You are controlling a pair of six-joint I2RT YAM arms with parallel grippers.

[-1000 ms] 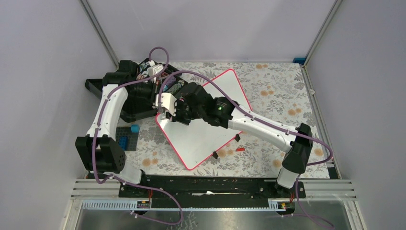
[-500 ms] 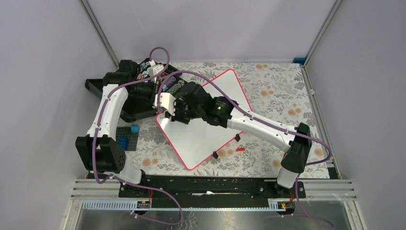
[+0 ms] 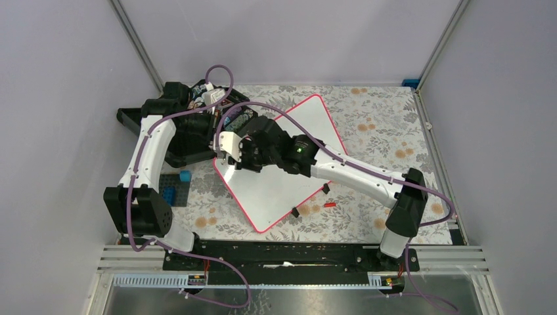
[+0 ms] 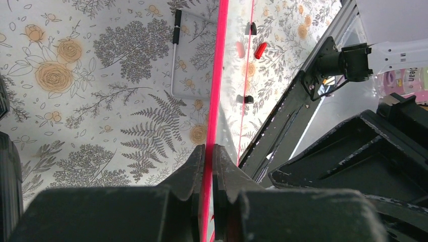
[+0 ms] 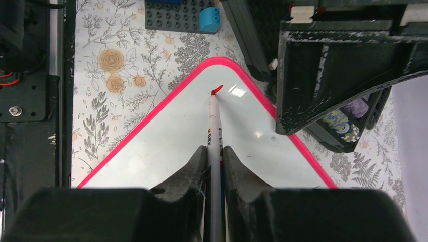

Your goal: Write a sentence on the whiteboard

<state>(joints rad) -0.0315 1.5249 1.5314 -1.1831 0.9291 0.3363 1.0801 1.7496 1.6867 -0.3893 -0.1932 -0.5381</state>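
At the near edge of the table (image 3: 387, 131), the two arm bases are sitting side by side on a black rail. Just beyond them, the whiteboard (image 3: 282, 187) is held tilted up diagonally over the flowered cloth, with its two black clips (image 3: 295, 212) on the near right edge. A small red piece (image 3: 330, 205) is lying on the cloth just beside that edge. To the left of the board, a dark block plate (image 3: 172, 191) is carrying a blue brick.

Farther in, the right gripper (image 5: 215, 151) is closing on a marker (image 5: 214, 123) and holding it in line with the fingers. The marker's tip is touching the board near its rounded left corner, where a short red stroke (image 5: 217, 89) is showing. No full words are readable on the board.

The left gripper (image 4: 208, 151) is clamping the board's pink rim (image 4: 218, 75) between its closed fingers. A black case (image 5: 328, 65) is standing beside the board's far left edge.
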